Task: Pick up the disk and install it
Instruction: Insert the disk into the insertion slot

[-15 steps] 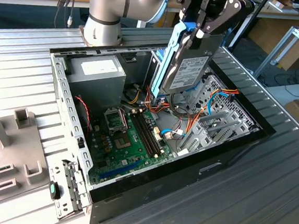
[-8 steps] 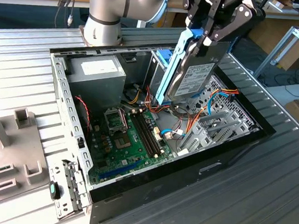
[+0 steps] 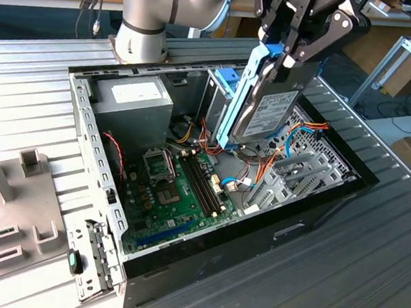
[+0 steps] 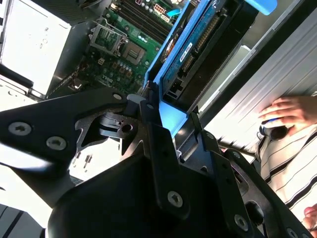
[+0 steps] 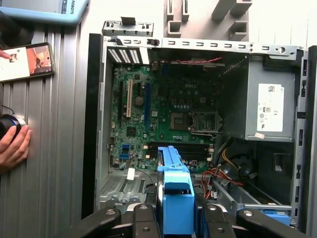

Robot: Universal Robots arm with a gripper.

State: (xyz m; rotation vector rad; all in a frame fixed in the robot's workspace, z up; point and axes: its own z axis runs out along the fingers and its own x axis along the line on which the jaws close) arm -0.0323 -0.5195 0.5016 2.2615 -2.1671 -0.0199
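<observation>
One black hand (image 3: 286, 58) gripping flat grey-metal disk (image 3: 270, 113), smooth blue plastic rails (image 3: 237, 103)

In the exterior view the open grey metal computer case (image 3: 84, 136) sits on the ribbed metal table (image 3: 368, 269). Inside, the grey power-supply box (image 3: 135, 99) lies at eleven o'clock of the green motherboard (image 3: 177, 195); the blue-railed grey disk (image 3: 270, 113) hangs at two o'clock, above it.

One disk (image 3: 270, 113), one case (image 3: 84, 140) (one power supply (image 3: 135, 94) inside), one phone (image 5: 27, 62)
</observation>
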